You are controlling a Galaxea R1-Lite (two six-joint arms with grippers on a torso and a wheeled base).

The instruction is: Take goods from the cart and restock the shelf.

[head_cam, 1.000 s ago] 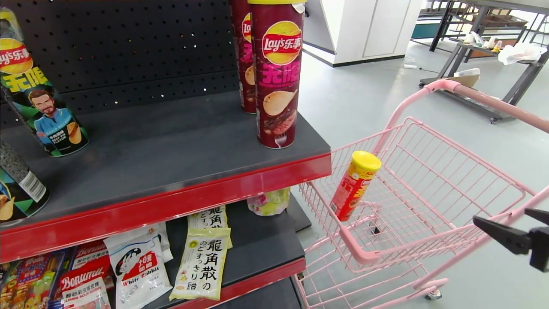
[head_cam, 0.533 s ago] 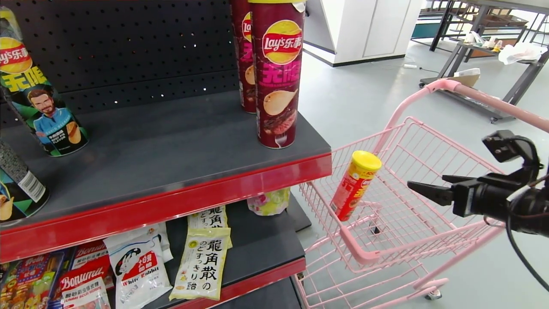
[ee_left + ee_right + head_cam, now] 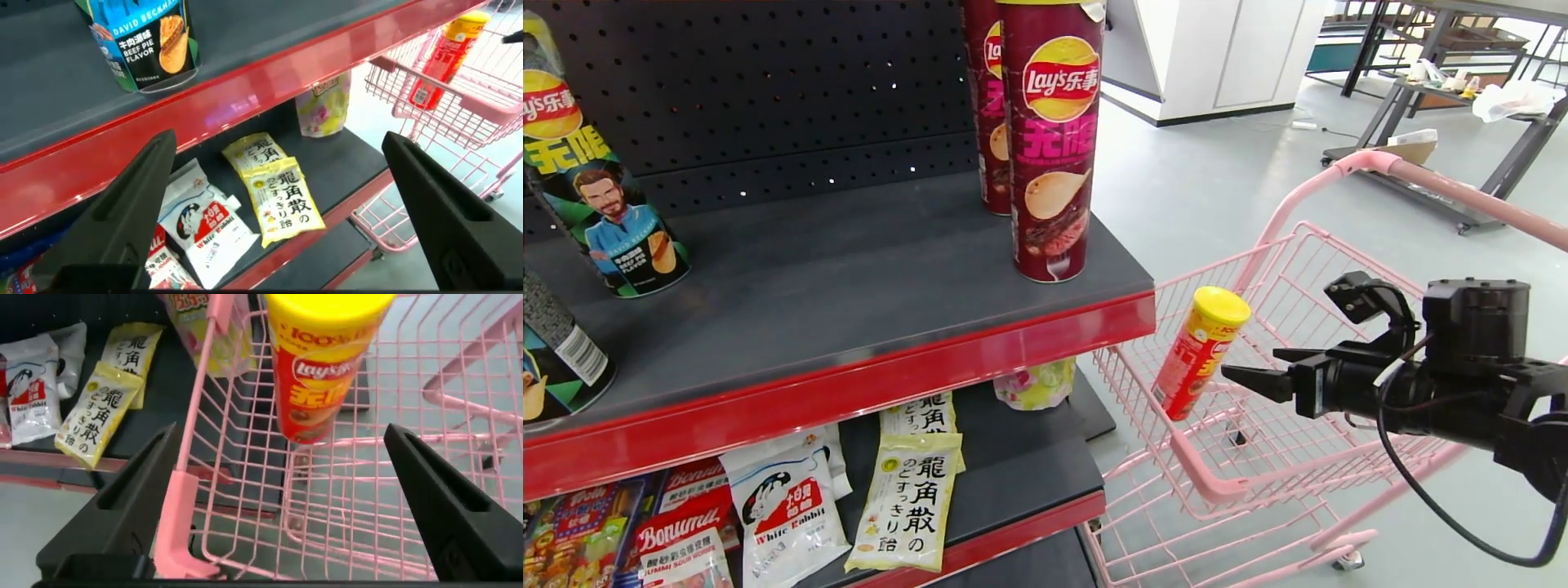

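In the head view, the red can (image 3: 1199, 353) with its yellow lid sits right of centre in the frame, leaning tilted against the wire wall in a corner of the pink cart (image 3: 1342, 263), just beside the red edge of the shelf (image 3: 849, 278). The right gripper (image 3: 1250, 365) comes in from the right edge over the basket. Its fingers are spread and hold nothing, and their tips are near the can's side, apart from it. Two tall maroon cans (image 3: 1049, 139) stand upright at top centre on the shelf board. In the left wrist view, the left gripper (image 3: 278, 139) is spread wide and empty in front of the shelf, with yellow sachets (image 3: 276, 189) on the lower board beyond it. The can and cart are well apart from it, farther off. In the right wrist view, the can shows between the wide-open fingers (image 3: 131, 494), beyond their tips, inside the cart.
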